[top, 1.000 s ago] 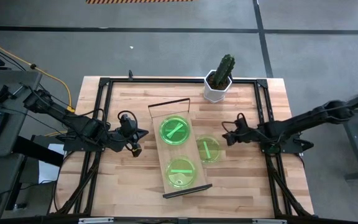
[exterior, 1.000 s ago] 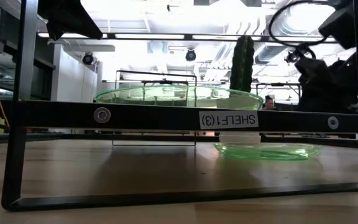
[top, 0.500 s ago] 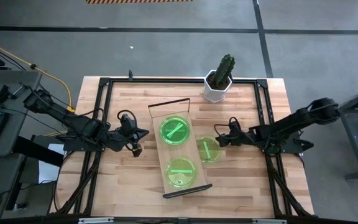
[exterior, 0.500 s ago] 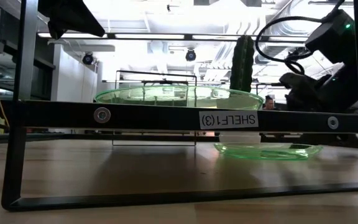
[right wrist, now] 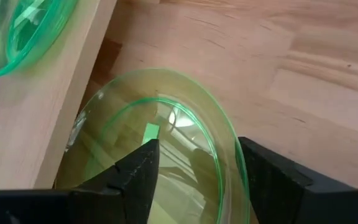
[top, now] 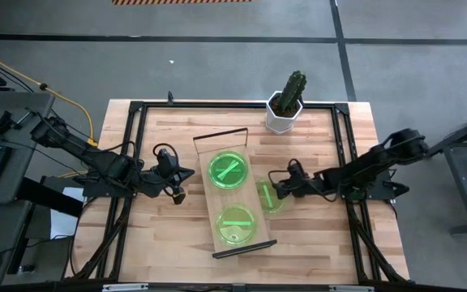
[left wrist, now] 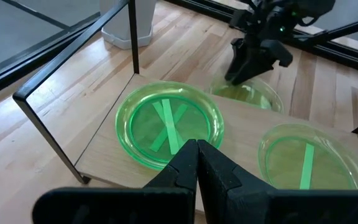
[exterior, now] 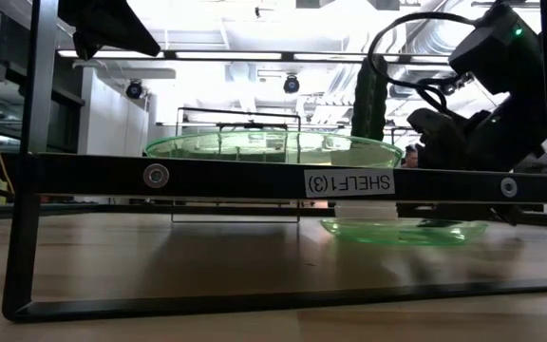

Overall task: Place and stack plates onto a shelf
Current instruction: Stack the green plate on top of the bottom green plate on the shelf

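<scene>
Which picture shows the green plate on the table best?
The right wrist view: the plate on the table fills it, between the right gripper's open fingers. The high view shows it small, the low view edge-on, the left wrist view partly hidden.

Grey floor (top: 217, 73), bright ceiling lights (exterior: 254, 19)

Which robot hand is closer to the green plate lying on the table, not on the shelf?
The right one. The right gripper is at that plate, fingers open either side of its rim. The left gripper is shut and waits on the other side of the shelf.
</scene>
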{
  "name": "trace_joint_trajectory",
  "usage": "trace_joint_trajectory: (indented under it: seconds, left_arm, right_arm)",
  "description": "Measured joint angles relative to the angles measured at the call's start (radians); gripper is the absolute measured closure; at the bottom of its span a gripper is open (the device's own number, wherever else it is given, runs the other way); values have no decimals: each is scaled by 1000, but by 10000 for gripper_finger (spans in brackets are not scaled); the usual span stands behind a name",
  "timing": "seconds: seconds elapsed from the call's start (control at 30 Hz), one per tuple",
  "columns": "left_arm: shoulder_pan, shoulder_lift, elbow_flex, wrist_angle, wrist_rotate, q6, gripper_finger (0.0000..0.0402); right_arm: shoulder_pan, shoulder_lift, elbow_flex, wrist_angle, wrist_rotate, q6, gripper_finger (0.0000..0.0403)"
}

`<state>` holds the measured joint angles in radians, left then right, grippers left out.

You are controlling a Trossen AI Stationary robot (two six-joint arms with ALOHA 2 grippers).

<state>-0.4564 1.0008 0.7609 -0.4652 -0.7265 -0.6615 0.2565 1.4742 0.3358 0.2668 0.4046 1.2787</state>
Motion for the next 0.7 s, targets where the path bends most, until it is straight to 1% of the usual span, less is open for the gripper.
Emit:
trace_joint_trajectory:
  seconds: [0.07,0.13,0.2,0.27,0.3,0.33,0.4,0.5,0.57,0.7]
  left_arm:
    - [0,0,0,0,0,0,401]
    - [0,0,0,0,0,0,402]
    - [0,0,0,-1,0,0,402]
    - [0,0,0,-1,0,0,401]
    - [0,0,0,-1,0,0,401]
    - [0,0,0,-1,0,1,401]
    - [0,0,0,-2,0,1,401]
    - [0,0,0,-2,0,1,401]
    - [0,0,0,-2,0,2,401]
    - [0,0,0,-5,0,4,402]
  right_arm:
    - [6,16,9,-4,10,1,209]
    - [8,27,9,-7,17,4,242]
    - [7,33,10,-27,19,21,292]
    - [7,34,10,-52,23,37,356]
    - [7,34,7,-55,24,42,379]
    - [7,31,6,-57,22,43,389]
    - [6,17,5,-69,10,55,388]
    - [7,-30,3,-125,-20,50,400]
    - [8,-76,3,-184,-34,48,401]
    - [9,-200,0,-369,-39,32,402]
